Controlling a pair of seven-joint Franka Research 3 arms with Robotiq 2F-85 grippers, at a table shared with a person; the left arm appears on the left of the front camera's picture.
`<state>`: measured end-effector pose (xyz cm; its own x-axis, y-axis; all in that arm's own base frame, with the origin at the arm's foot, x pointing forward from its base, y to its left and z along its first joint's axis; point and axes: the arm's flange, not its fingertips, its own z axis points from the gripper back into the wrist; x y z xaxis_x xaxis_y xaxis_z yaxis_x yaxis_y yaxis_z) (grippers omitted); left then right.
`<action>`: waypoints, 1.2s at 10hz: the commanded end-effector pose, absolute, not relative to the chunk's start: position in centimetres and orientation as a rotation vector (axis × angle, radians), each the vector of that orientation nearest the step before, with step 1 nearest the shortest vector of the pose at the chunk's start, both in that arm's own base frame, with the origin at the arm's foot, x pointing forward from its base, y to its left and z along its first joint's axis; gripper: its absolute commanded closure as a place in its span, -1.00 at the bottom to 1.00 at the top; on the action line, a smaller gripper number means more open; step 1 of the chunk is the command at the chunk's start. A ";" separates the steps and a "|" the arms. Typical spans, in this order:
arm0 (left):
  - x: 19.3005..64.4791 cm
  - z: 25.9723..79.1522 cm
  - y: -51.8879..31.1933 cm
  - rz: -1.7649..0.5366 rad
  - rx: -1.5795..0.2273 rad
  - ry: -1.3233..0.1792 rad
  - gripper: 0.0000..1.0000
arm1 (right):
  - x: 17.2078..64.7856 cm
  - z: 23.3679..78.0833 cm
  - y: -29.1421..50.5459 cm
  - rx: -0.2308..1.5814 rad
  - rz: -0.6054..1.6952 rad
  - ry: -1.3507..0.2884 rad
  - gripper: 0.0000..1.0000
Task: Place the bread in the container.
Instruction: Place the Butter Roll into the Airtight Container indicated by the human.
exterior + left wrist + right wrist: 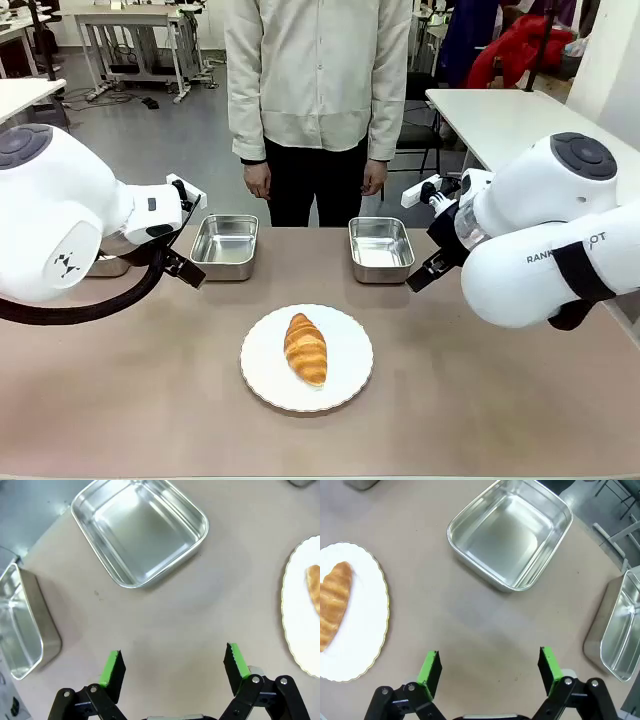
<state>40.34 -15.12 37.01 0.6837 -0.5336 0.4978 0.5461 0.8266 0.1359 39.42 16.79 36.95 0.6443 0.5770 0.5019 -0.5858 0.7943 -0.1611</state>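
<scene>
Okay, nothing started yet: the bread point(306, 349) lies on the plate point(262, 378) mid-table point(480, 400) on your near side, untouched, and both pans beyond it are empty. Left gripper point(175, 662) has its jaws wide apart over bare table, holding nothing, with the left pan point(140, 530) just ahead of it and the plate's edge off to one side. Right gripper point(489, 664) is the same: jaws spread, nothing between them, right pan point(512, 532) ahead, bread on its plate off to the side. Both hang at the table's flanks, well apart from the bread. The person point(318, 80) stands at the far side, hands point(258, 181) down, touching nothing. So the step in hand is the reach for the pick. Next move, I'd judge: bring one gripper over the plate, turn the wrist so the jaws close across the bread's narrow width, not along its length, then come down and close gently, since the crust looks crushable. After that, lift and carry to a pan. Which pan is meant you can't tell from here.
</scene>
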 end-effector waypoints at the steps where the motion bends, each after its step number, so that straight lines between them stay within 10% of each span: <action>1: 40.3 37.0 -15.1 -0.605 -0.024 -0.551 -1.00 | 39.4 37.0 16.8 0.017 0.662 -0.566 -1.00; 12: 40.3 37.0 -15.1 -0.605 -0.024 -0.550 -1.00 | 39.4 36.9 16.8 0.016 0.663 -0.565 -1.00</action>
